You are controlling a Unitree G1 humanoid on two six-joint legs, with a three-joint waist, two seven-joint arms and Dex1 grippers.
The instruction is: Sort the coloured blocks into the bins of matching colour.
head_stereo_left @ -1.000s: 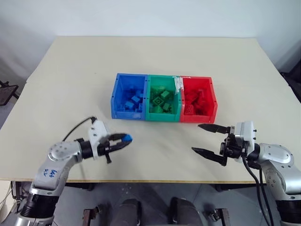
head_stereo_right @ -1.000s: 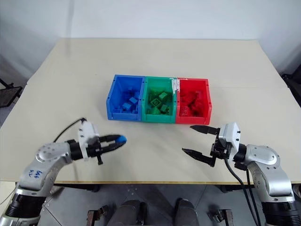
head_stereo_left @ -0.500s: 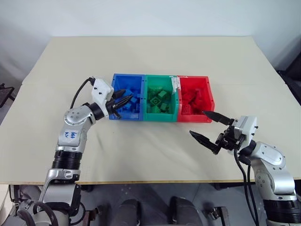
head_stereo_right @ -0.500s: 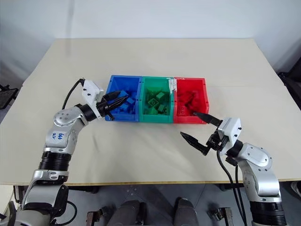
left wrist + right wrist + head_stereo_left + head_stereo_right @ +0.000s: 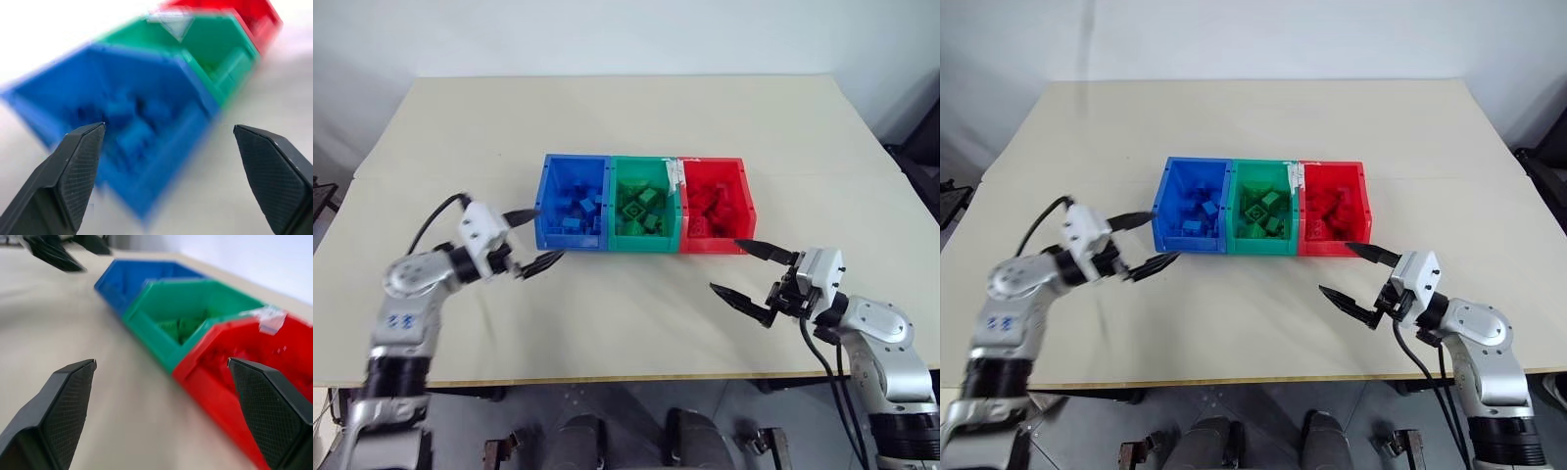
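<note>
Beige tabletop (image 5: 636, 127) w/ three joined bins mid-way: blue bin (image 5: 548, 201) on robot's left, green bin (image 5: 619, 201) centre, red bin (image 5: 746, 201) right, each w/ matching blocks inside – blue blocks (image 5: 576, 211), green blocks (image 5: 642, 211), red blocks (image 5: 710, 208). L gripper (image 5: 535, 237) just beside blue bin's near-left corner, jaws spread wide, empty, pointing toward bins. R gripper (image 5: 744, 272) near red bin's front, apart from it, jaws also spread wide & empty, above tabletop.
</note>
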